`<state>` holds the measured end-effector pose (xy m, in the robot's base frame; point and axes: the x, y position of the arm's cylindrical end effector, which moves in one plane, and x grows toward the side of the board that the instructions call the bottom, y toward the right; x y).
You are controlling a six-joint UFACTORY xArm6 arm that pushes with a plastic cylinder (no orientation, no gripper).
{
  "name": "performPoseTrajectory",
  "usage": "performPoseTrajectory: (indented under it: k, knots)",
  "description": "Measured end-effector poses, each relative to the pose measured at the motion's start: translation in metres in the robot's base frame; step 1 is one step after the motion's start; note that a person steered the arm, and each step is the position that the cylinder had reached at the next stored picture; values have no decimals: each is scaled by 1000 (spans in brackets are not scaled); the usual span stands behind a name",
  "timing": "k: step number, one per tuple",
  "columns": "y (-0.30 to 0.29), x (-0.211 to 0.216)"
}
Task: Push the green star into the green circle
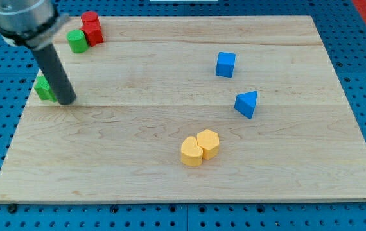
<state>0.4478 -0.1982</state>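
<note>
**Green star: handling and contact point, single-frame entry**

The wooden surface (pixel 170 186) is taken as the landmark; all positions are given against it.

Largest first. The surface is a pale planked board, seen smooth and flat, so low sliding friction is expected. At its top-left corner the red block (pixel 92 27) is set touching the green circle (pixel 76 41), a short upright cylinder. Lower along the surface's left edge the green star (pixel 43 88) is found, partly hidden behind the rod, so its outline is only half made out. My tip (pixel 67 101) is planted just beside the star, on the side toward the surface's middle, apparently touching it.

No fingers are fitted, so no released or clenched state applies; nothing can be grasped, only pushed.

Handling, as judged: the star is likely light, rigid and not fragile. Its notched outline is expected to make it rotate or slip off the rod if struck off-centre. Contact would best be taken on its bottom face, centred, so that it is driven toward the circle.
</note>
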Motion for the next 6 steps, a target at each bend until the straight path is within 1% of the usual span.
performPoseTrajectory:
  k: [1,2,3,4,5,6]
  knots:
    - [-60,12]
    - [-62,-47]
    - [-34,-65]
    - [-31,-90]
    - [-31,-98]
    - [-14,-93]
